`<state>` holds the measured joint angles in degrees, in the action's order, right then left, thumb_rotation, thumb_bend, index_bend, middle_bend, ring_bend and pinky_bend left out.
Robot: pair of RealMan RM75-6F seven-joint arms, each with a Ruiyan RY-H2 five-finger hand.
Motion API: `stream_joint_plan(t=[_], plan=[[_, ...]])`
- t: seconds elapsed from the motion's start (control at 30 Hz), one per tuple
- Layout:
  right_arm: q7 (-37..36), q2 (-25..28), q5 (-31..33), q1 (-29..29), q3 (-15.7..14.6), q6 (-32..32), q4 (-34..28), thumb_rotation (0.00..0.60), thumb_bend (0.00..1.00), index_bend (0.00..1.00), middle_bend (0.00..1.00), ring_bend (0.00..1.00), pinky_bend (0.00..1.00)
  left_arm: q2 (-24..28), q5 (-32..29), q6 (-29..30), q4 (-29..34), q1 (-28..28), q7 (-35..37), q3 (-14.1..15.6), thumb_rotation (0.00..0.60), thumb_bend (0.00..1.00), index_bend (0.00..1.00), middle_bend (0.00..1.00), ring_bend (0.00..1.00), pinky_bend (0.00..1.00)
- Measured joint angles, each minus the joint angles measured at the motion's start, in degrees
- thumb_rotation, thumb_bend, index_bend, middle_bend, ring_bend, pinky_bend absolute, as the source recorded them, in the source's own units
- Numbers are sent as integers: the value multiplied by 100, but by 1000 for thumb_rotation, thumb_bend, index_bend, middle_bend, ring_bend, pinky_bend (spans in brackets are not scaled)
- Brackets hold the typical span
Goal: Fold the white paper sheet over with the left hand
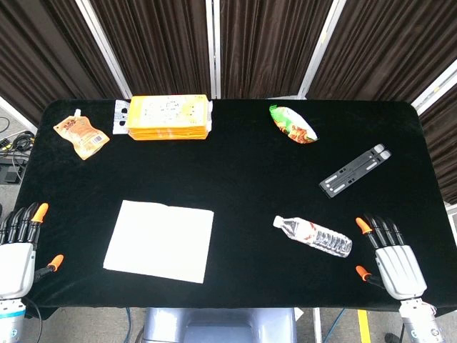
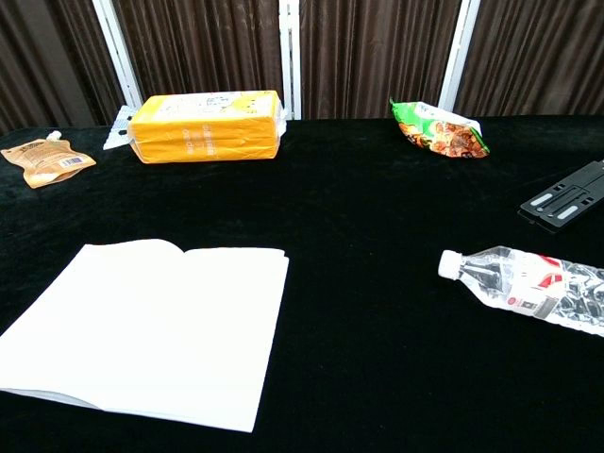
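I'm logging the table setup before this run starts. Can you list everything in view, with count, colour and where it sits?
white paper sheet: one, white, front left of the table, lying flat with a raised fold along its far edge
yellow package: one, yellow-orange, far left of centre
white card: one, white with dark marks, touching the yellow package's left end
spout pouch: one, orange-brown, far left corner
snack bag: one, green and orange, far right of centre
folding stand: one, dark grey, right side
water bottle: one, clear with white cap, front right, lying on its side
table: one, black cloth
left hand: one, grey, orange tips, front left edge, empty
right hand: one, same colours, front right edge, empty
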<state>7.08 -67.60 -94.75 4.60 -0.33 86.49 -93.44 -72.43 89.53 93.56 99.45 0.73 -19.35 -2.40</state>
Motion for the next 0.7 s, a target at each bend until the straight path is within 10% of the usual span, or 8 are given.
stream_joint_plan(t=[0.7], plan=[[-169, -81, 27, -91, 142, 298, 64, 600, 64, 0, 0, 0, 0, 5, -2, -139, 22, -47, 48, 45, 600, 90, 0, 0, 0, 0]])
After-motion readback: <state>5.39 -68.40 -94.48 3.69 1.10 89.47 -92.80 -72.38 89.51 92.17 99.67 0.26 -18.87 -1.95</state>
